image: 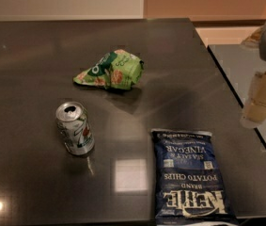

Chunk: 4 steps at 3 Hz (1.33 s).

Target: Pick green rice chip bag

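The green rice chip bag (pixel 110 70) lies crumpled on the dark table (pixel 29 55), a little behind the middle, with its dark-green logo patch facing up and to the left. My gripper (pixel 262 98) is at the right edge of the view, over the table's right edge. It is well to the right of the bag, apart from it, and holds nothing that I can see.
An opened silver soda can (pixel 75 127) stands upright front-left of the green bag. A flat dark-blue Kettle potato chips bag (pixel 190 174) lies at the front right, near the table's front edge. A second grey surface (pixel 245 65) lies beyond the right edge.
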### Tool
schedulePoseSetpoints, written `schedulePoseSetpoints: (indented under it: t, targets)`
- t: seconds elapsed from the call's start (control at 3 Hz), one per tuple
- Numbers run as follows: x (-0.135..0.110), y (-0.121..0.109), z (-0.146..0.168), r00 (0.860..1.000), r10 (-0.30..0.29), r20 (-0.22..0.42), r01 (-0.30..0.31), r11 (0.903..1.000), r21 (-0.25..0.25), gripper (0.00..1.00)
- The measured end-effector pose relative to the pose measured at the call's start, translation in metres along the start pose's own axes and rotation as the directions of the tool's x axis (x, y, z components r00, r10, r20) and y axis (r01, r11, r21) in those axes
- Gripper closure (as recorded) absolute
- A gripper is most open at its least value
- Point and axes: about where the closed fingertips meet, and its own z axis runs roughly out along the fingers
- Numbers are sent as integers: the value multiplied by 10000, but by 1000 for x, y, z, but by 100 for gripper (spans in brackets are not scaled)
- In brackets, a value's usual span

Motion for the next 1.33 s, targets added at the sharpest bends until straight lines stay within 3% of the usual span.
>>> schedulePoseSetpoints:
  t: [0.33,0.67,1.33]
  targets:
    - [0,0,0,10000,0,1,0,10000,2,0]
    - [-14,-16,1,9991,-186,379,183,9998,90,0]
    - [-70,-52,23,9898,-542,1318,526,9985,154,0]
